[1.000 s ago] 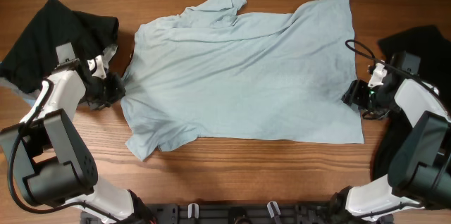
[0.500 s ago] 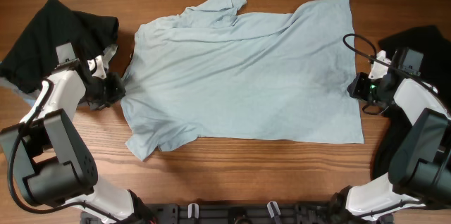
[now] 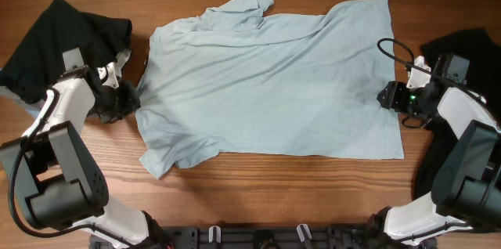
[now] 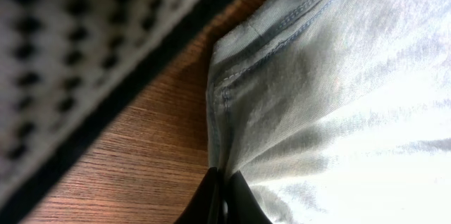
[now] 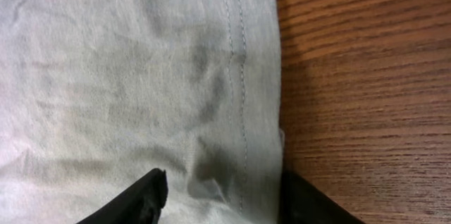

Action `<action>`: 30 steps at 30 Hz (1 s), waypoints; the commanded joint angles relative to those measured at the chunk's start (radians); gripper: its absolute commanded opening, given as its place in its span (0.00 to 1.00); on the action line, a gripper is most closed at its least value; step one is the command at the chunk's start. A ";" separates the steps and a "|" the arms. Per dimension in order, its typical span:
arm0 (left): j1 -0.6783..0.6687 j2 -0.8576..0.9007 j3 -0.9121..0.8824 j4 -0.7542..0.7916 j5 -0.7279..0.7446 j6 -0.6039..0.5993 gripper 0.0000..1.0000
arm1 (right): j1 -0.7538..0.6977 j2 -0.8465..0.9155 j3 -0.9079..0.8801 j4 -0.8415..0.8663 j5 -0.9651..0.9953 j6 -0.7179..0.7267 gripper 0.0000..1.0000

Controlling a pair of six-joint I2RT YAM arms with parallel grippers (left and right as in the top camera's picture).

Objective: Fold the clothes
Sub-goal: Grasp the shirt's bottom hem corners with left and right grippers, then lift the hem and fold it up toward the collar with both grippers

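Note:
A pale light-blue T-shirt [image 3: 266, 84] lies spread flat on the wooden table, collar and sleeves to the left, hem to the right. My left gripper [image 3: 135, 97] is shut on the shirt's left edge; in the left wrist view the fingertips [image 4: 221, 185] pinch a stitched seam of the fabric [image 4: 331, 76]. My right gripper [image 3: 386, 96] is open over the shirt's right hem; in the right wrist view its fingers [image 5: 224, 189] straddle the hemmed edge [image 5: 239, 76] low on the cloth.
A black garment [image 3: 66, 41] lies heaped at the far left behind my left arm. Another dark garment [image 3: 466, 49] lies at the right edge by my right arm. Bare wood shows along the front edge [image 3: 274, 186].
My right gripper has moved slightly toward the far side, along the shirt's right edge. The left gripper and the shirt have stayed put.

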 commanded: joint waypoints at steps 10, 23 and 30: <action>0.008 -0.064 0.019 -0.034 0.049 -0.013 0.04 | -0.005 0.014 0.132 -0.146 -0.069 0.126 0.04; 0.062 -0.771 0.390 -0.143 -0.053 0.014 0.04 | -0.074 -0.338 0.826 -0.698 -0.061 0.160 0.04; 0.062 -0.897 0.509 -0.185 -0.124 0.012 0.04 | -0.138 -0.518 0.908 -0.790 -0.038 0.282 0.04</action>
